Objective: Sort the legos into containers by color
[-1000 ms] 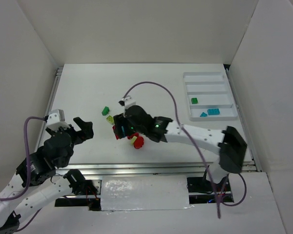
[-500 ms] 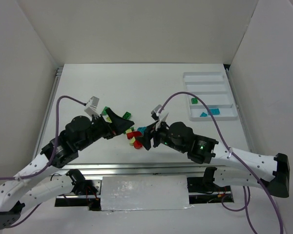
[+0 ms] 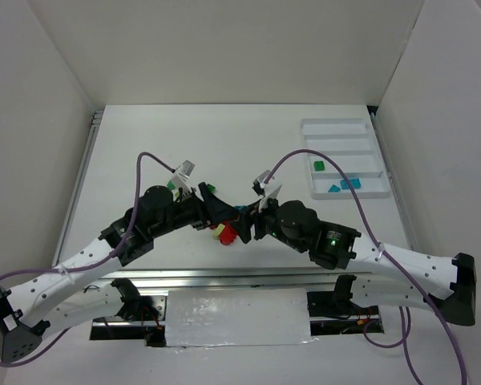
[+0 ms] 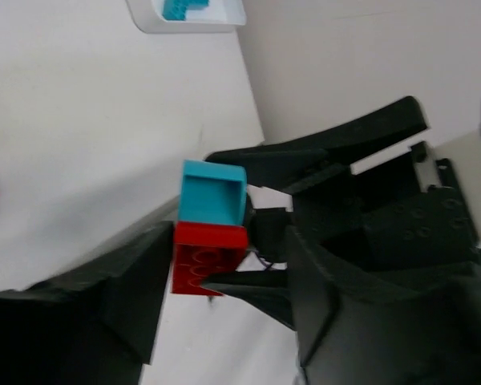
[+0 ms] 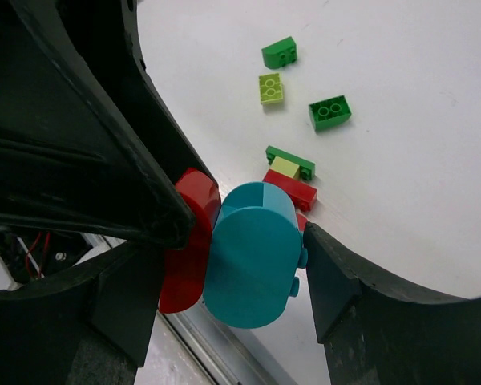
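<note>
right gripper (image 5: 240,265) clamps cyan brick (image 5: 252,257), red brick (image 5: 188,241) stuck on, held well left of white tray (image 3: 337,123) | left gripper (image 3: 216,210) around red brick, clench unclear | risk: shallow hold — pulling apart could fling a brick

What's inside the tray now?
One dark green brick sits in the third compartment from the far side; two cyan pieces lie in the nearest. The two far compartments show nothing. The right arm's cable crosses the left end of the tray, covering a strip.
</note>
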Controlling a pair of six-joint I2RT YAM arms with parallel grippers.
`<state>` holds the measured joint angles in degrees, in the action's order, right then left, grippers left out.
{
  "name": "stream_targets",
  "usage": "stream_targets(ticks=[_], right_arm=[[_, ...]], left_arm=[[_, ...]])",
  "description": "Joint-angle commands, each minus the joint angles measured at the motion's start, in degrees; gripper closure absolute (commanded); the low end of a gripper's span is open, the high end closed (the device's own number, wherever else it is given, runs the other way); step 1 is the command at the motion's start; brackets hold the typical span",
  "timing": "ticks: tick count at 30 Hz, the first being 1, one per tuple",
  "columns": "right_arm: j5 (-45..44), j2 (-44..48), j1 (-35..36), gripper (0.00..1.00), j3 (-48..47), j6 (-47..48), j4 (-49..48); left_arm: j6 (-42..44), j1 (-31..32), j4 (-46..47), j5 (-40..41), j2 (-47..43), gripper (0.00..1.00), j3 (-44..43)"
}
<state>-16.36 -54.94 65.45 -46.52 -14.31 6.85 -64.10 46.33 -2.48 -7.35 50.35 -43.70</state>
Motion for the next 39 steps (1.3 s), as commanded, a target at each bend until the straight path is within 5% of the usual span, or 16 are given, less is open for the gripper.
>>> stream_targets(ticks=[1, 4, 8, 12, 13, 14, 15, 20, 26, 33, 39], right_arm=[[-2.9, -0.3, 0.5, 0.83, -4.1, -1.9, 0.5], [-4.1, -1.0, 0.4, 0.83, -5.2, -3.2, 1.9], [-4.2, -1.3, 0.4, 0.83, -6.2, -4.2, 2.9], [-1.8, -1.1, 0.4, 0.81, -6.6, -4.9, 2.7], [-0.1, -1.0, 0.3, 0.67, -6.1, -5.0, 2.3], [1.1, -0.4, 0.1, 0.43, -5.8, -5.2, 1.9], [3.5, 0.2, -0.5, 0.01, -4.3, -5.5, 0.5], [26.7, 6.1, -10.3, 0.00, 1.1, -8.8, -3.4], [54.5, 12.2, -27.1, 0.00, 4.2, -11.3, -5.5], [65.5, 14.2, -32.1, 0.00, 6.4, -14.3, -11.3], [71.8, 11.5, -32.0, 0.02, 7.5, -22.3, -20.9]], left_arm=[[1.5, 1.0, 7.3, -5.1, 2.1, 0.35, -1.7], [2.3, 1.3, 7.1, -5.7, 3.5, 0.53, -2.0], [3.1, 1.3, 7.0, -5.5, 4.1, 0.59, -1.6], [5.9, 1.3, 7.3, -6.4, 4.4, 0.93, -2.3], [6.8, 1.3, 7.5, -6.9, 4.5, 0.97, -2.8], [8.8, 1.3, 7.1, -6.9, 4.5, 1.00, -3.4], [9.7, 1.3, 6.7, -6.5, 4.3, 1.00, -4.1], [15.7, 0.8, 4.5, -3.5, 0.5, 1.00, -4.9], [24.6, -0.2, 4.6, -9.9, -2.0, 1.00, -6.3], [27.2, -0.6, 13.8, -25.1, -4.9, 1.00, -3.1], [26.6, -0.6, 17.5, -29.6, -5.5, 1.00, -2.2]])
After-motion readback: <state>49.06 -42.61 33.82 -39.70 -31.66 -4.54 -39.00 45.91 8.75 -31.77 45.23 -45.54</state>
